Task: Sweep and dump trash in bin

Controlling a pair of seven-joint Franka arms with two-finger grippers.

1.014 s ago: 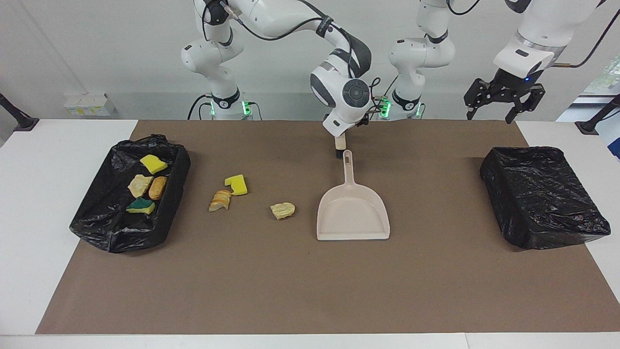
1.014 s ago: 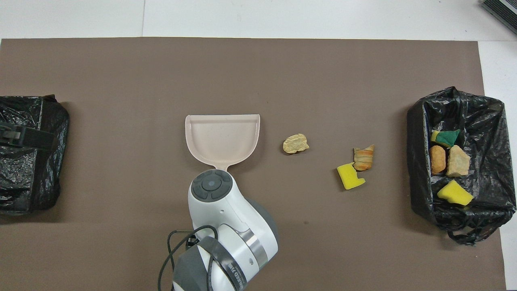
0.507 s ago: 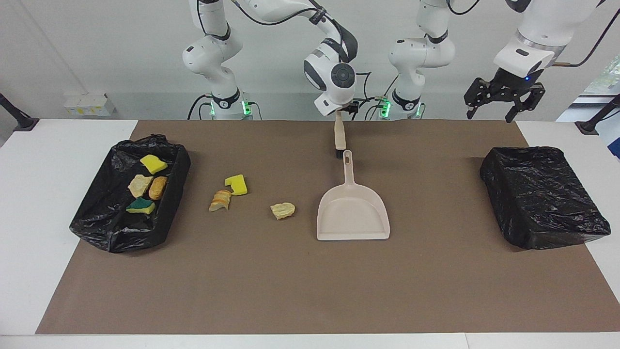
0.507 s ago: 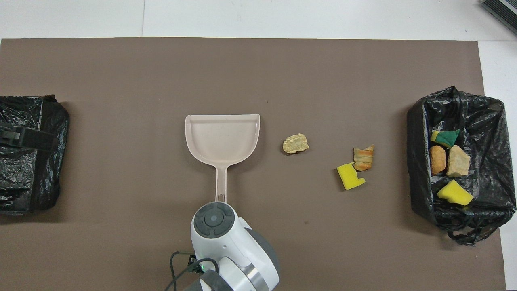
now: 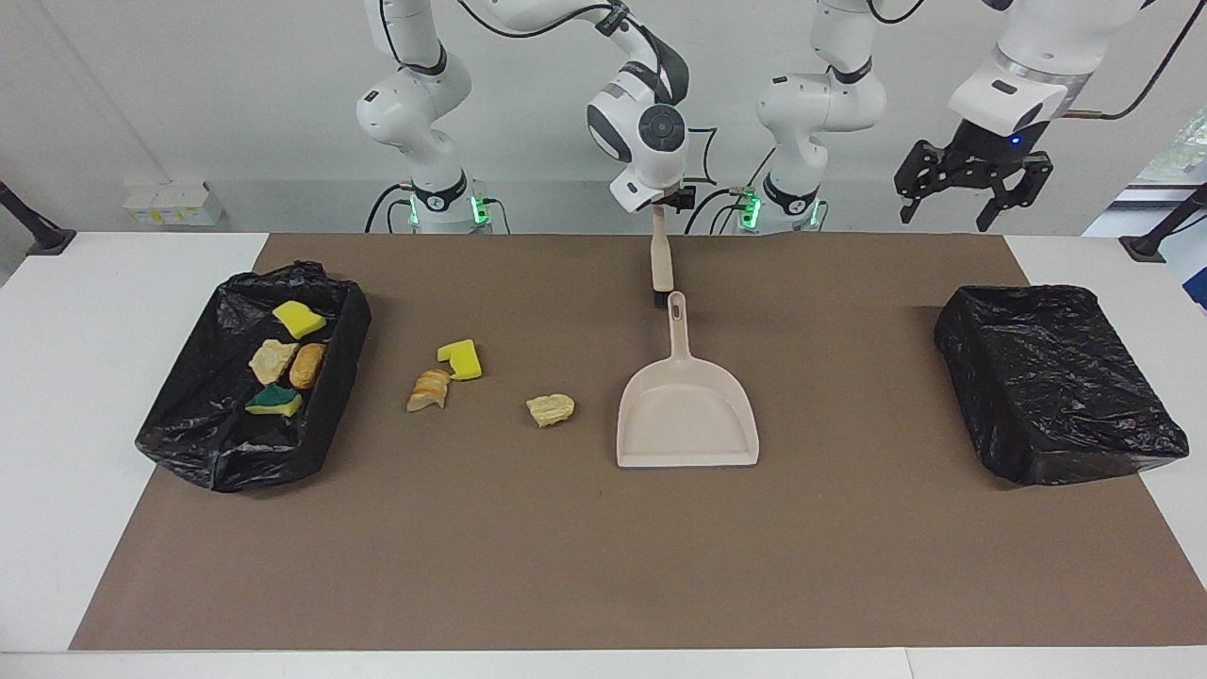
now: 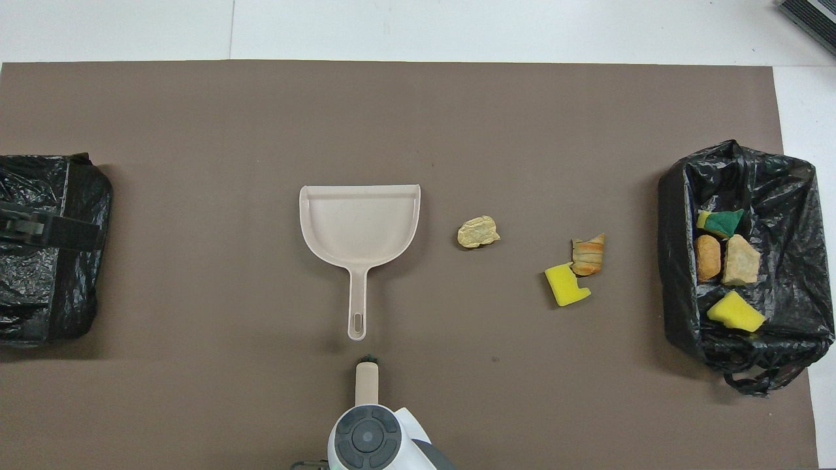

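Right gripper still open, starting to close on brush near dustpan handle; left gripper spread open, waiting over counter end. Three scraps loose on counter, four in bin. Likely light, spongy: sweep, don't pinch.

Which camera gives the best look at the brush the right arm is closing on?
The facing view: the brush rests at the right gripper, full length, above the dustpan's handle. The overhead view shows only its foreshortened lower end past the arm's wrist.
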